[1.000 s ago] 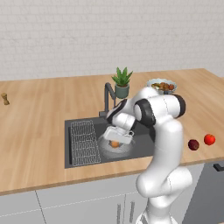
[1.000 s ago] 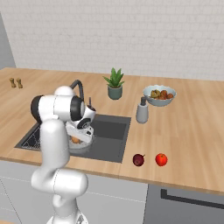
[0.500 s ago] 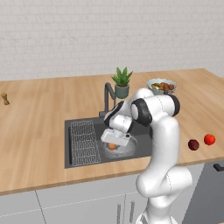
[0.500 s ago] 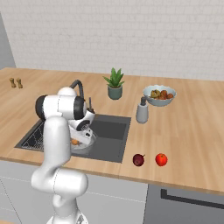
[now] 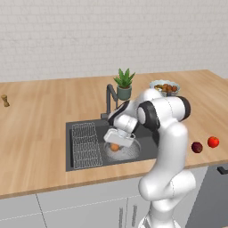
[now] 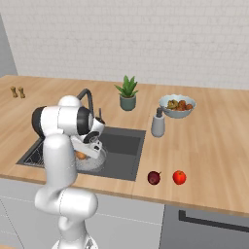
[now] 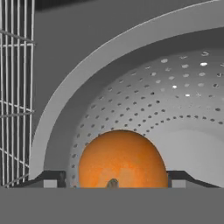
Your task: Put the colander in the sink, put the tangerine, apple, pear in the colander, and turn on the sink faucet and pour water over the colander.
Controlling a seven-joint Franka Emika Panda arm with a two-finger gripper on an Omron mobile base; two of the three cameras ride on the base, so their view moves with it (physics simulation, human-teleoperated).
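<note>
The silver colander [image 5: 127,153] [image 6: 95,163] stands in the dark sink [image 5: 133,162] [image 6: 121,146], right of the wire rack. My gripper [image 5: 118,141] [image 6: 90,148] [image 7: 116,179] reaches down into it, open. The tangerine [image 5: 115,147] [image 6: 80,155] [image 7: 120,157] is still above the colander's pierced floor [image 7: 175,100] between the fingertips, with a small gap on its left side. The red apple [image 5: 213,141] [image 6: 179,177] lies on the counter right of the sink. A maroon stemmed fruit [image 5: 197,147] [image 6: 154,177], which I take for the pear, lies beside it. The faucet [image 5: 109,100] [image 6: 85,95] stands behind the basin, and no water runs.
A wire grid rack [image 5: 87,144] [image 7: 15,105] fills the sink's left side. Behind the sink stand a potted plant [image 5: 124,84] [image 6: 128,95], a pale bowl of mixed fruit [image 5: 164,87] [image 6: 177,106] and a grey dispenser [image 6: 157,125]. Small shakers [image 6: 17,91] stand far left.
The hand has stayed at about the same height in the colander with the tangerine. Its fingers have spread, letting go of the tangerine above the colander floor.
</note>
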